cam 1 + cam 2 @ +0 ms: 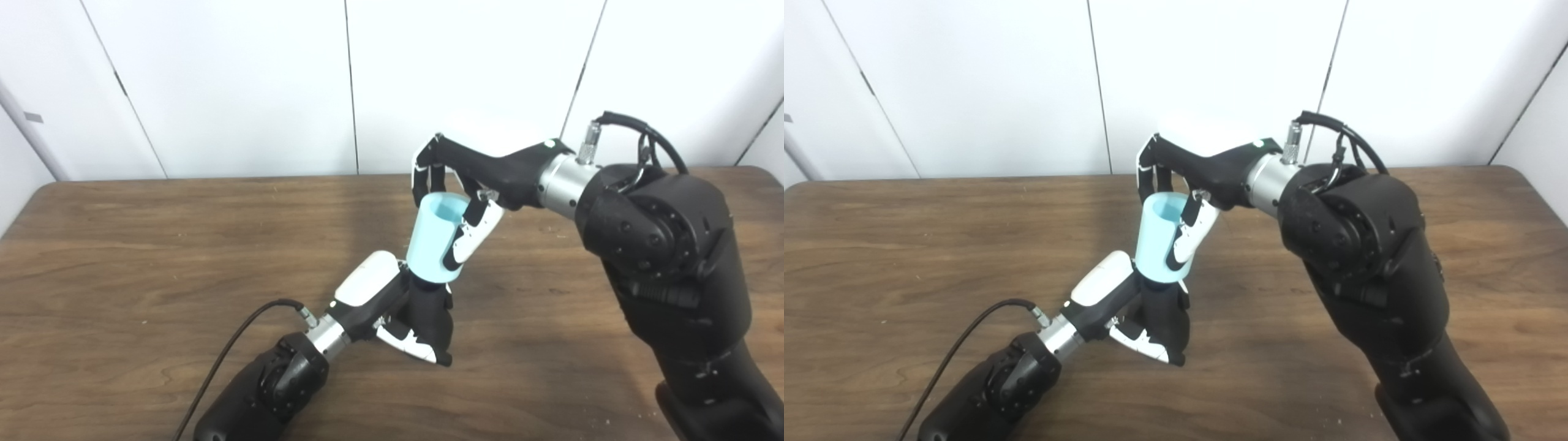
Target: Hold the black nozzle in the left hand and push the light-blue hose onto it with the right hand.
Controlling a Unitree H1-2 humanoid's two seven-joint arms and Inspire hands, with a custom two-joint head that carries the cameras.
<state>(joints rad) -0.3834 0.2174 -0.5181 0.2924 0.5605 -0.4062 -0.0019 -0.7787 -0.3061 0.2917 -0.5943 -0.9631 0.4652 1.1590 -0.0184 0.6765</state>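
My right hand (471,184) is shut on the light-blue hose (433,240), a short wide tube held nearly upright with its open end up. The hose's lower end sits directly on top of my left hand (404,312). My left hand is shut on the black nozzle (429,306), which stands upright under the hose; only its dark body shows between the fingers, and where it meets the hose is hidden. The same pair shows in the right eye view, the hose (1160,242) above the left hand (1145,318).
The brown wooden table (122,257) spreads under both arms. A black cable (239,343) runs from my left wrist toward the front edge. White wall panels stand behind the table. My bulky right forearm (667,263) fills the right side.
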